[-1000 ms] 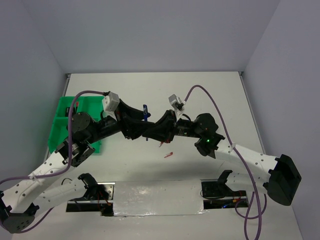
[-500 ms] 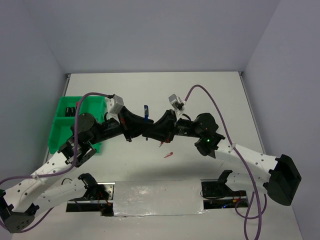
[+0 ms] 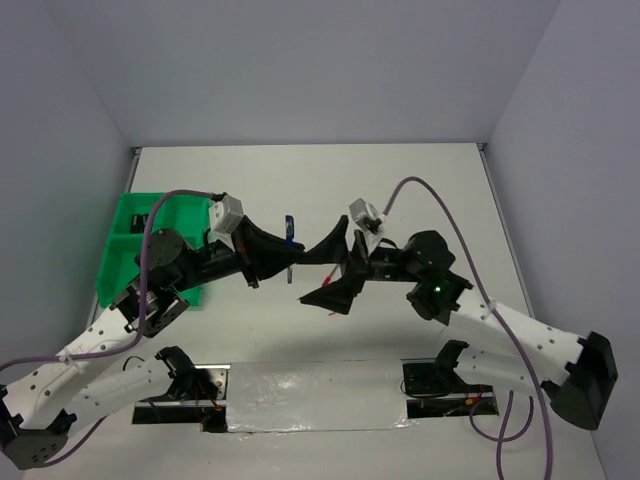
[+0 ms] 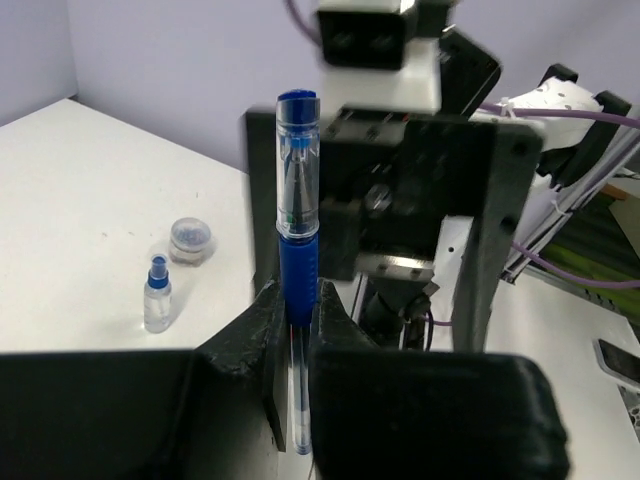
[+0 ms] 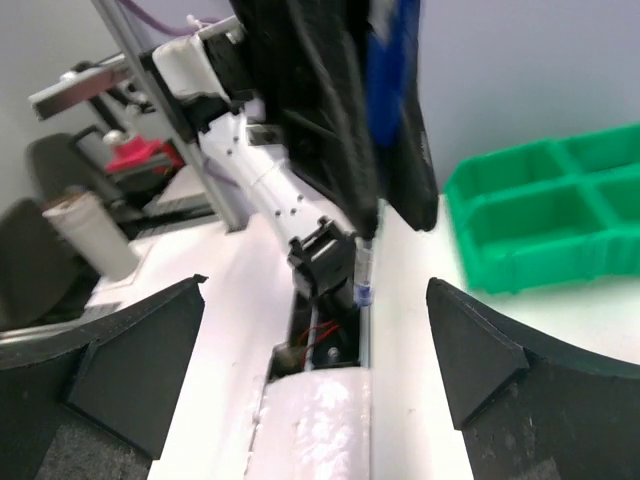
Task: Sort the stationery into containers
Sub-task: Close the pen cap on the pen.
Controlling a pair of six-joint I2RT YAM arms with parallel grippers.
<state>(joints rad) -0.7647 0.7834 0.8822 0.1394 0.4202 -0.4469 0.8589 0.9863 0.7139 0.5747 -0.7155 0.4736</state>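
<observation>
One blue pen (image 4: 298, 230) stands upright, clenched in the left pincer (image 4: 295, 325) over mid-worktop. Right pincer (image 5: 315, 340) gapes, empty. Swing the pen left to the green tray (image 3: 118, 255), go low into a compartment, then release. Versus a second back, the right pincer has let go and backed off.

We are looking at a white table (image 3: 400, 190). A green tray (image 3: 120, 250) is sitting at its left edge in the overhead view. In the left wrist view, a small blue-capped bottle (image 4: 157, 297) is standing upright at centre left, with what is probably a translucent round roll (image 4: 190, 240) lying just beside it.
</observation>
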